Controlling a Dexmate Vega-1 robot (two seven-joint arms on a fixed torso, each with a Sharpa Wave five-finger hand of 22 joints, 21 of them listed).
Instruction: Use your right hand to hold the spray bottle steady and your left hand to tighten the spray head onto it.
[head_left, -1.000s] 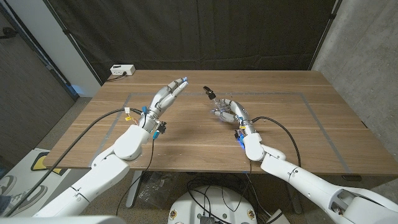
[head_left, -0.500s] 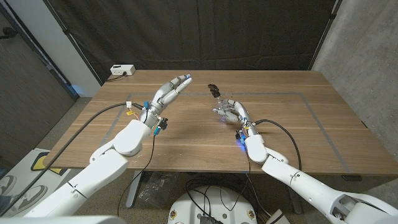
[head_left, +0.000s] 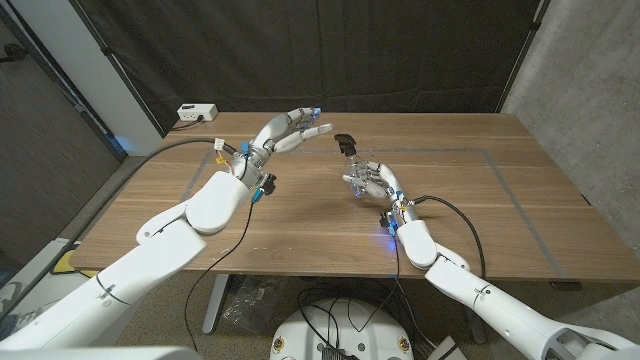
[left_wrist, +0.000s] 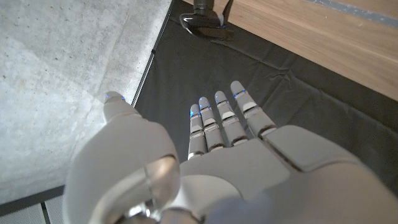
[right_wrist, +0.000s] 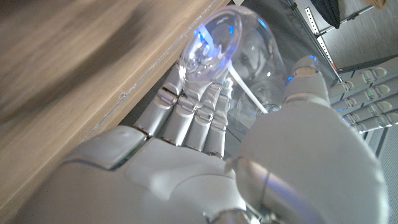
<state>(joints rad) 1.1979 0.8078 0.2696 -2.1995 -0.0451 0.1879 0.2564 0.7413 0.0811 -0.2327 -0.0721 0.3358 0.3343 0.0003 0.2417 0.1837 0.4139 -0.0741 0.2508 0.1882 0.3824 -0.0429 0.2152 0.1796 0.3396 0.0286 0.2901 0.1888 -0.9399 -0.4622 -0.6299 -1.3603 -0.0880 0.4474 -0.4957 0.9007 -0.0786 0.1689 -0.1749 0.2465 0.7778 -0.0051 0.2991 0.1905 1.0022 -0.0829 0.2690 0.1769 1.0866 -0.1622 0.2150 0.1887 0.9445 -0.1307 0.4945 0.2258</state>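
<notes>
Within right hand (head_left: 375, 182) grasp: spray bottle (head_left: 358, 168).

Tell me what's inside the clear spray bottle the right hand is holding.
Inside the spray bottle a thin white dip tube runs through it. The right hand covers its lower part, so any liquid can't be judged.

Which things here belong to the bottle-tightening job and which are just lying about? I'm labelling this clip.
Part of the job:
- spray bottle, clear, held in the right hand
- spray head, black, on top of the bottle
- left hand, open, raised near the spray head, not touching it

Just lying about:
- white box at the table's far left edge
- grey tape outline on the table
</notes>
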